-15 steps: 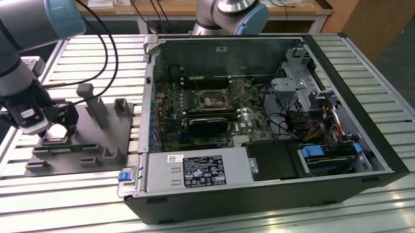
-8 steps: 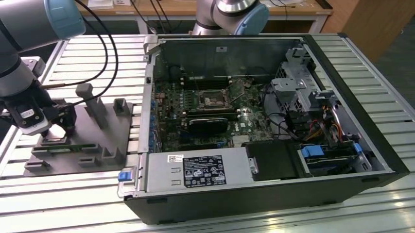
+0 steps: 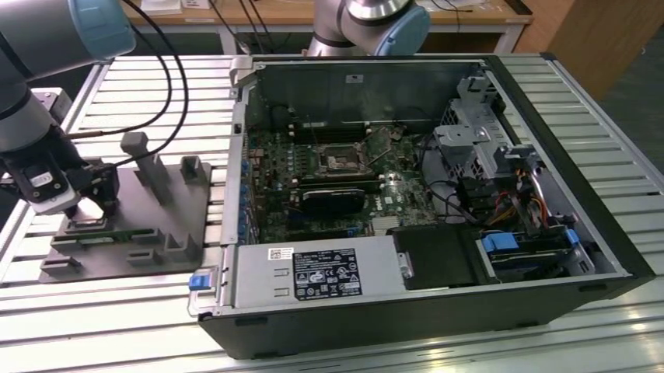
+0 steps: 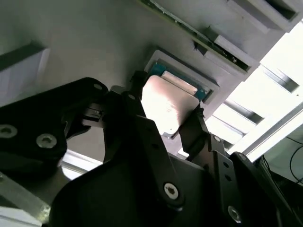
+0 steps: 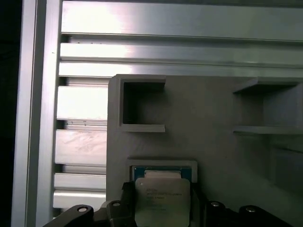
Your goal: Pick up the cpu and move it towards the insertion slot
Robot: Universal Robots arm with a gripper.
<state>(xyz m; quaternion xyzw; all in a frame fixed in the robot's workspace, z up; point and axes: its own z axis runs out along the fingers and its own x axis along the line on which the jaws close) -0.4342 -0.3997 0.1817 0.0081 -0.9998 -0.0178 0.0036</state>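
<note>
"The cpu [image 5: 162,198]: where does it sit in all this?"

"Start wide. In the exterior view, a slatted metal bench [image 3: 135,311] carries an open computer case [image 3: 436,311]. Beside the case, on the exterior view's left, lies a grey fixture [image 3: 145,268] with upright posts."

"And the robot?"

"Its arm [image 3: 31,116] reaches down onto that fixture, with the pincer [image 3: 92,211] low over it."

"Has the pincer hold of anything?"

"Yes. In both wrist views its black fingers [image 4: 191,132] are closed in on two opposite edges of the cpu, whose silver top shows between them."

"How near is the goal?"

"The insertion slot [image 3: 340,162] is on the motherboard inside the case, well apart from the cpu. The cpu is right at a pocket [image 5: 163,169] in the fixture. Whether it is clear of that pocket, I cannot tell."
</note>
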